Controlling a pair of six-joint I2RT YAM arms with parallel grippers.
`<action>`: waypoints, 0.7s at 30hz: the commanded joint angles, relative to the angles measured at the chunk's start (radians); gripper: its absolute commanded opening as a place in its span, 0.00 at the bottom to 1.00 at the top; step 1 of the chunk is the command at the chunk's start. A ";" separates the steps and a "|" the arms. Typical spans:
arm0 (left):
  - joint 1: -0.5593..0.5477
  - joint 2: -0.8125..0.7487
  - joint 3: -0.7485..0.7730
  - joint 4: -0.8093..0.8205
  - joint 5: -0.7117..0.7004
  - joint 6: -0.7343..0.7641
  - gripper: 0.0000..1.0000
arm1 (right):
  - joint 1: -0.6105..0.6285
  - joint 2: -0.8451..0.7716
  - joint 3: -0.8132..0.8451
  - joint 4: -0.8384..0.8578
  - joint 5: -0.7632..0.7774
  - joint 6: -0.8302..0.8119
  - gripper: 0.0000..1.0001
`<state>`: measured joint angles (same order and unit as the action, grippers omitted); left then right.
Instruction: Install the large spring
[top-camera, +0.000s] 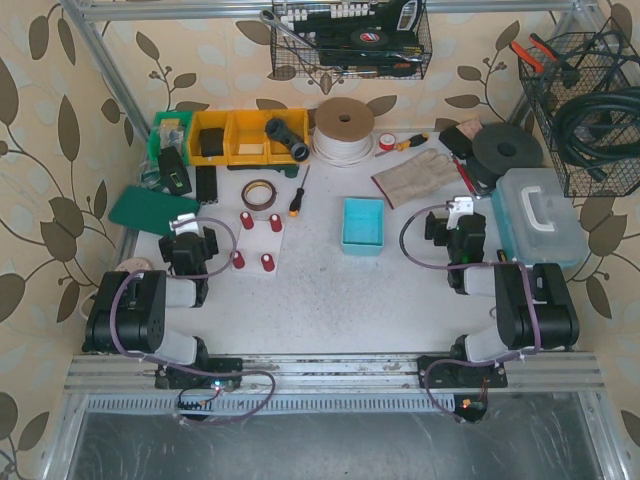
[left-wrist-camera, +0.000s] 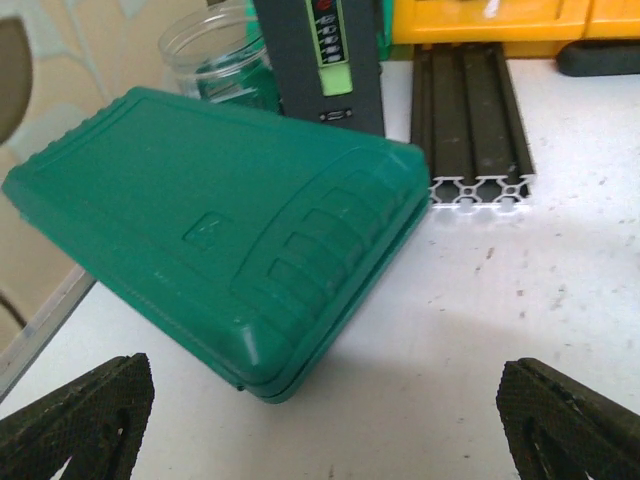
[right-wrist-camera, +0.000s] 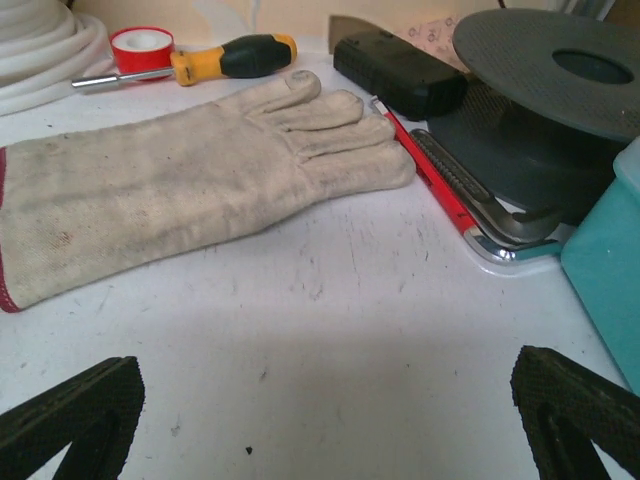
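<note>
I cannot pick out the large spring in any view. Four red posts stand upright on a small white plate left of the table's middle. My left gripper sits just left of that plate, pointing at a closed green case. It is open, with only bare table between its fingers. My right gripper is on the right side, near a work glove. It is open too, and nothing lies between its fingertips.
A blue tray sits mid-table and yellow bins line the back. A clear jar and black rail lie beyond the case. A screwdriver, black disc and teal box surround the glove.
</note>
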<state>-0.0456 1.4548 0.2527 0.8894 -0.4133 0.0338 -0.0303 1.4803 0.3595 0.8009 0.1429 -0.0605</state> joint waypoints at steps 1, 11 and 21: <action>0.020 0.017 0.021 0.039 0.045 -0.044 0.95 | -0.002 0.017 -0.019 0.079 -0.051 -0.016 1.00; 0.021 0.040 0.102 -0.094 0.101 -0.020 0.96 | 0.002 0.019 -0.010 0.066 -0.038 -0.017 1.00; 0.020 0.031 0.100 -0.095 0.109 -0.020 0.96 | 0.009 0.017 -0.010 0.064 -0.028 -0.021 1.00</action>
<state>-0.0269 1.4906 0.3401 0.7853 -0.3283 0.0174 -0.0280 1.4826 0.3550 0.8417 0.1188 -0.0723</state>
